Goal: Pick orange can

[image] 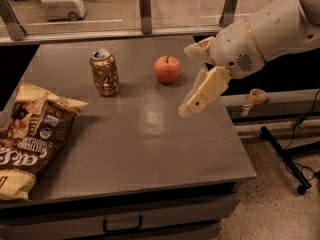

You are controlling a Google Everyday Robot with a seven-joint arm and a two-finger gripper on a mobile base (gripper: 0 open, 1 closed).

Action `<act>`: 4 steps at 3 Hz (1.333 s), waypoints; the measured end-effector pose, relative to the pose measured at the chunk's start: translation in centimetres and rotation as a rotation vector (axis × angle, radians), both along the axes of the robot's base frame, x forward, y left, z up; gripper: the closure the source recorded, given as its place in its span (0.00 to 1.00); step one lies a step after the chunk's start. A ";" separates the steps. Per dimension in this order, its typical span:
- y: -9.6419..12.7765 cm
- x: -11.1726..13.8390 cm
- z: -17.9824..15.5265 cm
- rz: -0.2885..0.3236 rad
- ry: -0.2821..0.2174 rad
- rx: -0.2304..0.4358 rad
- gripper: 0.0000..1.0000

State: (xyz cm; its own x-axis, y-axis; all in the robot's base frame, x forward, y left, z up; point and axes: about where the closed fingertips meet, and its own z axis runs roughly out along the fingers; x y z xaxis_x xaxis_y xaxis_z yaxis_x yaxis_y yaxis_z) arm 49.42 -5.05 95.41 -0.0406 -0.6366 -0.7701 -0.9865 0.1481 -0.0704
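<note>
The orange can (pixel 104 73) stands upright on the grey table (pixel 140 149), at the back left of the middle. It is orange-brown with pale markings and a silver top. My gripper (pixel 185 81) hangs over the right part of the table, to the right of the can and just right of the apple (pixel 167 69). It is open and empty, with one finger pointing left near the apple and the other (pixel 202 94) slanting down towards the table. The gripper is well apart from the can.
A large brown and yellow chip bag (pixel 30 139) lies at the table's left edge. A small orange tape roll (pixel 258 96) sits on a ledge right of the table. A glass barrier with posts (pixel 145 6) runs behind the table.
</note>
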 end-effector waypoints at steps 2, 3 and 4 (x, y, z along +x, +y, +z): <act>5.9 6.6 -3.9 -0.135 -0.060 0.089 0.00; 9.5 9.9 -3.9 -0.118 -0.116 0.143 0.00; 11.7 12.3 -5.0 -0.114 -0.135 0.165 0.00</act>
